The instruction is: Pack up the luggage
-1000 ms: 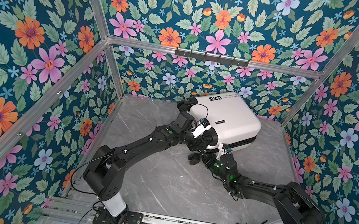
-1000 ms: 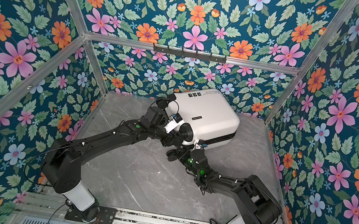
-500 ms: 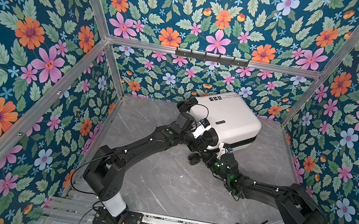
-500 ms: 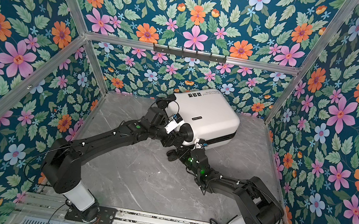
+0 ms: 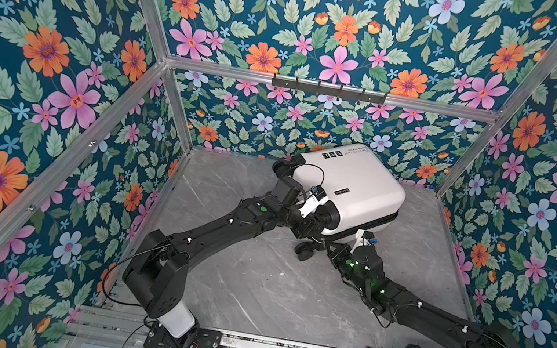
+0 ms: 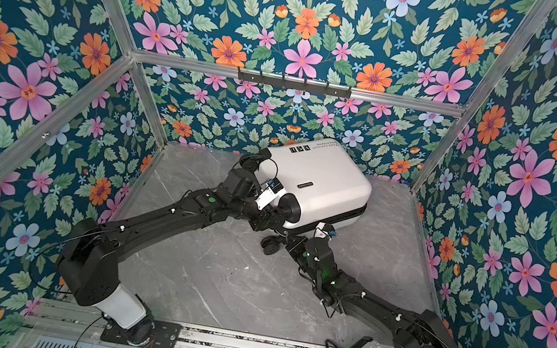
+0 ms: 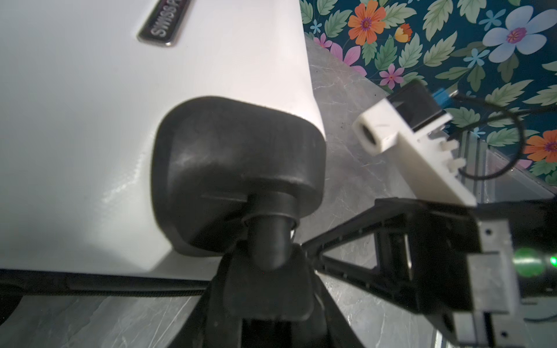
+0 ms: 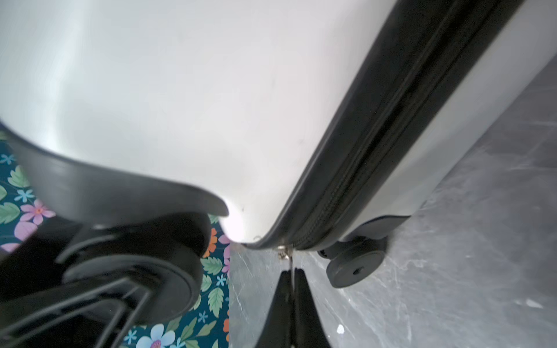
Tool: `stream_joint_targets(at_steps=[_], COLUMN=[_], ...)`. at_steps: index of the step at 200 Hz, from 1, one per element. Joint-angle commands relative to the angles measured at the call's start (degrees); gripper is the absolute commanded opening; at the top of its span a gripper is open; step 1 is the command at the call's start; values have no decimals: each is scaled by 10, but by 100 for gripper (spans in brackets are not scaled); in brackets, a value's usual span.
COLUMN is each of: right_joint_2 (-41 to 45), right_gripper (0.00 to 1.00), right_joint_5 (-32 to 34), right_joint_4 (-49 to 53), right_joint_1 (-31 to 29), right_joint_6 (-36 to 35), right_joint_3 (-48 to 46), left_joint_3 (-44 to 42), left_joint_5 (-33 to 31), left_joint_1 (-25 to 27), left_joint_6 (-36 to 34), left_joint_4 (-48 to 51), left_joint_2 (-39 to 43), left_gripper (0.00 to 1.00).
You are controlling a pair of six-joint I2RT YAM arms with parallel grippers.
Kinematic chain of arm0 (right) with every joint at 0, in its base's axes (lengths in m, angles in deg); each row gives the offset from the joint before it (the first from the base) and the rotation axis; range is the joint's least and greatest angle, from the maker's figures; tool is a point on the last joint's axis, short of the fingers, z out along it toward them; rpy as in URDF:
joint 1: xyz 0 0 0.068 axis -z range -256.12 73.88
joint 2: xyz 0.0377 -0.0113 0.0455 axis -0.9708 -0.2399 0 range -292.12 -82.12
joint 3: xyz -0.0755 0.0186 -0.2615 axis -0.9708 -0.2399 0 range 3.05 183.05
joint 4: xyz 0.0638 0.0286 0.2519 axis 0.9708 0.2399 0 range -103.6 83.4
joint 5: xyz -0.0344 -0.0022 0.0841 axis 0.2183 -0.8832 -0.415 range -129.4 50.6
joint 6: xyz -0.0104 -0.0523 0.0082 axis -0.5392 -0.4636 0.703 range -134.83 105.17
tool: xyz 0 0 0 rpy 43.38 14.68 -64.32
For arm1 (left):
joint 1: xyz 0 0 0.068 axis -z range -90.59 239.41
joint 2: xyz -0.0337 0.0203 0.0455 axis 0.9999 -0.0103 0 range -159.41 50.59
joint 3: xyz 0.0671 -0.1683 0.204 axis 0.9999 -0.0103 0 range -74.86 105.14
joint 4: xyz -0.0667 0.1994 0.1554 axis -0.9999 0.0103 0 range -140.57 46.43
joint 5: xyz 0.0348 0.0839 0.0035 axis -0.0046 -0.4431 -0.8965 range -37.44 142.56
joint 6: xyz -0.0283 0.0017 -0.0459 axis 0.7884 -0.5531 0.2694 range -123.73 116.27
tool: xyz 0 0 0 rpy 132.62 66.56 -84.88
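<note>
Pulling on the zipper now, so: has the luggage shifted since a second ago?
No. In both top views the luggage sits just where it did below the hook rail on the back wall.

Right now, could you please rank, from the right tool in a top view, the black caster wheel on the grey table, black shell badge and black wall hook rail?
1. Black caster wheel: on grey table, beside right tool.
2. Black shell badge: on white luggage.
3. Black hook rail: back wall.
</note>
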Motion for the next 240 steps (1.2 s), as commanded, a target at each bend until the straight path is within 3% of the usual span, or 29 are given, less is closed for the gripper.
stream_joint_targets(at_steps=[1,54,87,105,114,133,165,169,178,188,216,240], right_joint_2=[22,61,38,14,7,10,39,43,53,54,41,59], right_gripper=[0,0,0,33,42,50,53,60,89,98,95,70], right_joint_5=[73,40,-105,-164,-178,-171,-129,-126,-163,-219,-278,-249], right_joint_4=[103,124,74,135,160,177,142,141,124,88,90,8], right_joint_1=[11,34,48,48,48,48,49,52,68,84,98,94], right_joint_6=[12,-43,-154,-193,-200,-206,-180,-165,-155,-144,-130,-125], right_joint_3=[-13,-21,2,50,67,77,52,47,30,14,14,-23], left_joint_3=[0,3,4,7,10,17,31,34,37,42,50,57], left_joint_5=[-27,-7,-4,-4,-4,-4,-2,-2,-3,-2,0,0], left_joint_1=[-3,-3,-3,-3,-3,-3,-2,-2,-2,-2,0,1], left_joint_6=[2,7,11,11,11,10,17,18,21,24,29,31], left_joint_4=[-11,-2,-3,-1,2,5,10,10,10,11,11,14], left_joint_2=[19,32,33,33,33,32,30,30,30,30,29,26], left_gripper=[0,0,0,0,0,0,0,0,0,0,0,0])
